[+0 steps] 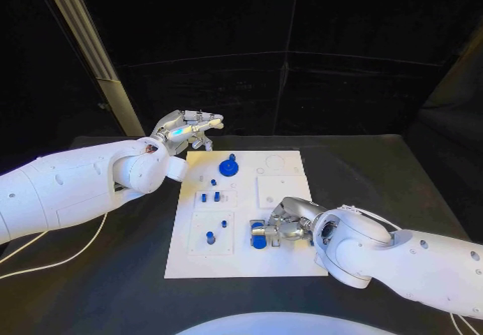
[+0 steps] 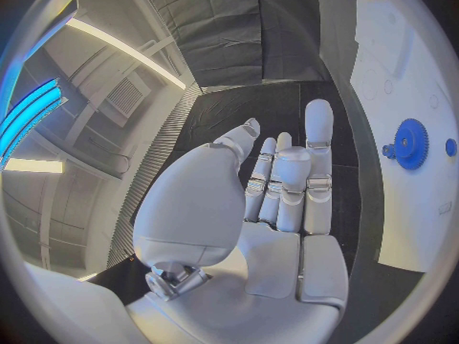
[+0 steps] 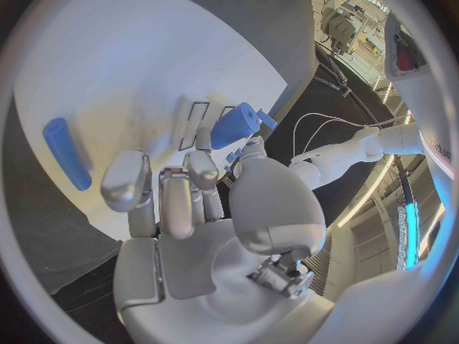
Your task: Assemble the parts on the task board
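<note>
My left hand [image 2: 272,206] held flat above the black table [image 2: 278,115], beside the task board [image 2: 402,222].

My fingers [image 2: 318,141] lie partly bent and close together, pointing away from me, with my thumb [image 2: 191,199] alongside the palm; I hold nothing and touch nothing. The white task board runs along the side of my hand, apart from it, with dark table between us. On the board stands a blue gear [image 2: 411,143] with a toothed rim, level with my fingertips, and a small blue round part [image 2: 450,147] sits just beyond the gear, further from my hand.
</note>
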Motion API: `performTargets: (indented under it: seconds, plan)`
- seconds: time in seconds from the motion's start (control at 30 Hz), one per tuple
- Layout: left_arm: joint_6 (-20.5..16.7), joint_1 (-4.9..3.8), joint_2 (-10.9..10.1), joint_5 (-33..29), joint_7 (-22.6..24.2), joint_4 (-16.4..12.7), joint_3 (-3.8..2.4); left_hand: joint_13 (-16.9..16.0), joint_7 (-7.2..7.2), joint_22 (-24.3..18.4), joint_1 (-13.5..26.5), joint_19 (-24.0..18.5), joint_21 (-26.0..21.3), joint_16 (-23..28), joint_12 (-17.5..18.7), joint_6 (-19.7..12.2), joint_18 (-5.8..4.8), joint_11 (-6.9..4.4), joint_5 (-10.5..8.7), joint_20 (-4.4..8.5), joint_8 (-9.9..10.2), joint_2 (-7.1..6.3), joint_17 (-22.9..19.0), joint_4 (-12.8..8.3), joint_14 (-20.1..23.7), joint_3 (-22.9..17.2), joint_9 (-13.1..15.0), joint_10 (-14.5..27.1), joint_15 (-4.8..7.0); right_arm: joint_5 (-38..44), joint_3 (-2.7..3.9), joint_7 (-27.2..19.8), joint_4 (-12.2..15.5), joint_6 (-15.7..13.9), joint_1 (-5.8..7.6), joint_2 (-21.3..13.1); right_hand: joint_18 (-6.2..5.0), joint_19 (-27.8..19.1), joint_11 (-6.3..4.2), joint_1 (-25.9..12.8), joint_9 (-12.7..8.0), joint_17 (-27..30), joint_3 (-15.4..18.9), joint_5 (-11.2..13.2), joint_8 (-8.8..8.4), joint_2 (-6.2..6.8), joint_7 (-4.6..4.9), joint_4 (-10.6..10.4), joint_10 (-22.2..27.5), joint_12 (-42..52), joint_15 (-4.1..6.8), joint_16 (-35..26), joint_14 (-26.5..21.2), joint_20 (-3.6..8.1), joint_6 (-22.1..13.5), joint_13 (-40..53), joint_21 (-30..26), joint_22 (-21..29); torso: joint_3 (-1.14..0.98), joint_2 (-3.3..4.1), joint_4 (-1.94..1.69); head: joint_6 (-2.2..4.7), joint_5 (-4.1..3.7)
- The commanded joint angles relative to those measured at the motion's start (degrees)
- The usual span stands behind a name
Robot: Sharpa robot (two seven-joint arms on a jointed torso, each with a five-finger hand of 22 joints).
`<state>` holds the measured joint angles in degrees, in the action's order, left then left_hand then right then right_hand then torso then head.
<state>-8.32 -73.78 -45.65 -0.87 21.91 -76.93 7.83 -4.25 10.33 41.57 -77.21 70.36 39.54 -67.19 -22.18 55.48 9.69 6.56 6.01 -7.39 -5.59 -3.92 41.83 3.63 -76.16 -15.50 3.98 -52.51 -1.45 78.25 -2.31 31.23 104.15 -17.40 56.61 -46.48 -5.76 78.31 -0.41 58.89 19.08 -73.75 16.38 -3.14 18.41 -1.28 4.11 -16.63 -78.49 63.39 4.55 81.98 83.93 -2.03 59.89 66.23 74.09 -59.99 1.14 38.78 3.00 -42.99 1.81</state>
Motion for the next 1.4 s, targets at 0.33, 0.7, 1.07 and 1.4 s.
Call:
performTargets:
  seconds: [0.33, 0.7, 1.07, 1.4]
  plan:
    - [0.88, -0.07, -0.09, -0.03, 0.01, -0.02, -0.02, 0.07, 0.06, -0.08, 0.02, -0.24, -0.17, -0.37, -0.40, -0.35, 0.70, 0.15, -0.11, 0.17, 0.09, 0.47, -0.05, -0.13, 0.41, -0.01, -0.09, 0.42, -0.14, 1.06, 0.02, -4.88, 2.91, -1.09, 0.06, -2.19, 0.17, 0.02, -0.12, 5.75, 1.04, -0.81, -1.68, -1.35, 0.88, 0.93, -0.32, 0.88, -0.25, 0.51, -0.22, 0.03, 3.30, -0.01, -0.05, 0.89, 0.21, -0.81, -0.05, -0.04, 0.05, -0.20, 0.17]
    - [1.07, -0.06, 0.00, -0.03, -0.15, 0.09, -0.02, 0.09, 0.09, -0.19, 0.02, -0.28, -0.29, -0.36, -0.47, -0.38, 0.72, 0.17, -0.11, 0.15, 0.07, 0.49, -0.17, -0.12, 0.46, -0.02, -0.08, 0.50, -0.16, 0.06, 0.03, -6.63, 3.67, 1.01, 0.07, -3.35, 0.29, 0.37, -0.33, 6.02, 1.54, -1.48, -1.70, -2.32, 1.47, 0.17, -0.55, 0.39, -0.60, 0.80, -0.05, 0.39, 3.46, 0.15, 0.24, 1.29, 0.59, -1.46, 0.02, 0.02, 0.00, -0.28, 0.22]
    - [1.18, -0.06, 0.03, -0.03, -0.33, 0.10, -0.01, 0.09, 0.10, -0.25, 0.03, -0.31, -0.36, -0.35, -0.49, -0.38, 0.73, 0.18, -0.11, 0.14, 0.07, 0.50, -0.23, -0.11, 0.48, -0.02, -0.07, 0.54, -0.17, 0.70, 0.03, -4.66, 1.75, 1.99, 0.08, -2.36, 0.40, 0.65, -0.62, 9.98, 2.40, -1.87, -3.28, -5.70, 2.42, -3.64, -0.88, 1.53, -0.94, 0.90, 0.20, 0.54, 3.51, 0.38, 0.51, 1.70, 0.93, -2.10, 0.07, -0.01, -0.12, -0.24, 0.22]
    - [1.22, -0.06, 0.03, -0.03, -0.46, 0.10, -0.01, 0.10, 0.10, -0.26, 0.04, -0.31, -0.37, -0.36, -0.50, -0.38, 0.73, 0.19, -0.11, 0.14, 0.06, 0.51, -0.23, -0.10, 0.49, -0.01, -0.07, 0.57, -0.18, 0.43, 0.04, -5.24, 0.76, 3.81, 0.08, -1.22, 0.53, 0.94, -0.96, 15.62, 2.98, -2.52, -5.24, -6.72, 3.06, -5.90, -1.23, 4.98, -1.46, 1.25, 0.47, 0.85, 3.62, 0.63, 0.63, 2.27, 1.34, -2.85, -0.03, 0.02, 0.04, -0.26, 0.51]
